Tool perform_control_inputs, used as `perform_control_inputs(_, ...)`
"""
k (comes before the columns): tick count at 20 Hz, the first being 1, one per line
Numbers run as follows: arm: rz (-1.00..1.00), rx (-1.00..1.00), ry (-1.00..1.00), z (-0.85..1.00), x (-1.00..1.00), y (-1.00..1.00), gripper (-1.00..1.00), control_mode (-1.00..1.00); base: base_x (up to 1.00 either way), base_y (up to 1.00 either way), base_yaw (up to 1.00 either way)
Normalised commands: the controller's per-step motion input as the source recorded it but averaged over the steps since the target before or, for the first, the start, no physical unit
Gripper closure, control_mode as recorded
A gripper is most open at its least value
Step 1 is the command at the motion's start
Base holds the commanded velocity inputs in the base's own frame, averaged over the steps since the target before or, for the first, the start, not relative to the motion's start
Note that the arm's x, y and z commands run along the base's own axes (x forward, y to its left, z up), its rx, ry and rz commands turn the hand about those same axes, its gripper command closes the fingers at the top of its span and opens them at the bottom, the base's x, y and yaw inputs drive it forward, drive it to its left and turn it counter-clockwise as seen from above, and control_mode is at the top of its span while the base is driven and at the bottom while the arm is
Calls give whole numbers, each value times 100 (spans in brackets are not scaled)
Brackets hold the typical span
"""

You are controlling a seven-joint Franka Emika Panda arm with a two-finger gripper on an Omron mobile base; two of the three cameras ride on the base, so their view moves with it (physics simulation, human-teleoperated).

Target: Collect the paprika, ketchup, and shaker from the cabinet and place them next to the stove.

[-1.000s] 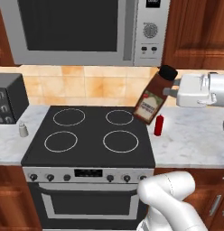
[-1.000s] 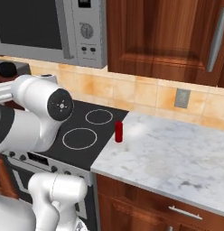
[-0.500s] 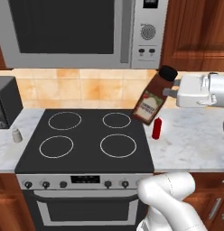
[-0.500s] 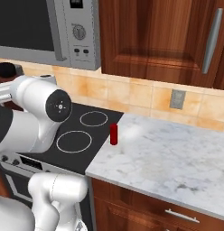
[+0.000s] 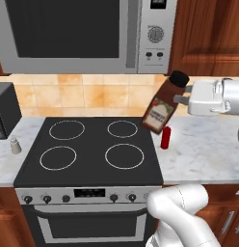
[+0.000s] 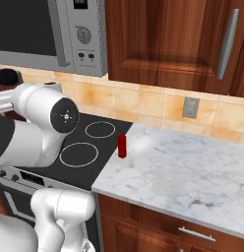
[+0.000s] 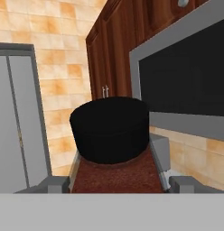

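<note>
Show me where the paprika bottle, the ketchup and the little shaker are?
paprika [image 5: 160, 112], left base view, on its label.
ketchup [image 5: 165, 137], left base view, mid body.
shaker [image 5: 15, 145], left base view, on its side.

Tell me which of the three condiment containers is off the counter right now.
The paprika: the dark brown bottle with the black cap, tilted in the end effector above the stove's right edge. The ketchup and shaker stand on the counter.

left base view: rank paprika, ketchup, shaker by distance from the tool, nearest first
1. paprika: held tilted in the tool, above the stove's right edge.
2. ketchup: upright on the counter just below, right of the stove.
3. shaker: far left counter, across the stove.
</note>
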Motion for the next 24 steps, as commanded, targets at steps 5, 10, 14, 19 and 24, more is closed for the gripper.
perform_control_inputs(5, 1, 0, -3, -33, -2, -35, 100, -100, 0, 0, 0)
perform_control_inputs(10, 1, -1, 0, -46, -8, -55, 100, -100, 0, 0, 0)
perform_control_inputs(14, 3, 0, 0, -49, 0, -55, 100, -100, 0, 0, 0)
perform_control_inputs(19, 2, -5, 2, -60, 2, -56, 100, -100, 0, 0, 0)
perform_control_inputs(24, 0, -10, 9, -43, 16, -51, 100, -100, 0, 0, 0)
